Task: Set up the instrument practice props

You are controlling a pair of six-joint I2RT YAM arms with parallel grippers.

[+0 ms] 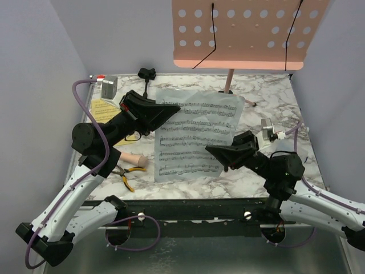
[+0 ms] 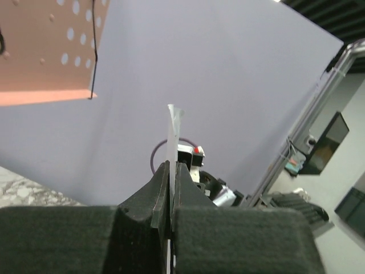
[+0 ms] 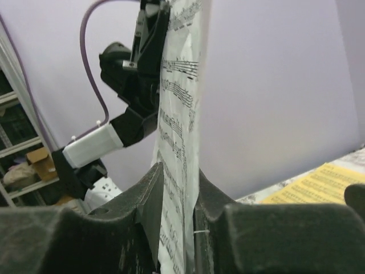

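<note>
A white sheet-music page (image 1: 194, 134) hangs above the marble table, held by my left arm. My left gripper (image 1: 174, 107) is shut on its upper left corner; in the left wrist view the page (image 2: 173, 137) stands edge-on out of that gripper (image 2: 170, 171). My right gripper (image 1: 210, 149) is closing on the page (image 3: 179, 114) at its lower right edge (image 3: 179, 168). The pink perforated music-stand desk (image 1: 245, 31) stands on its pole (image 1: 229, 80) at the back. A yellow page (image 1: 102, 109), a beige microphone (image 1: 132, 160) and a black mic stand (image 1: 147, 74) are on the left.
Yellow-handled pliers (image 1: 126, 174) lie near the front left, beside the microphone. Grey walls close in both sides. The yellow page (image 3: 325, 185) also shows low in the right wrist view.
</note>
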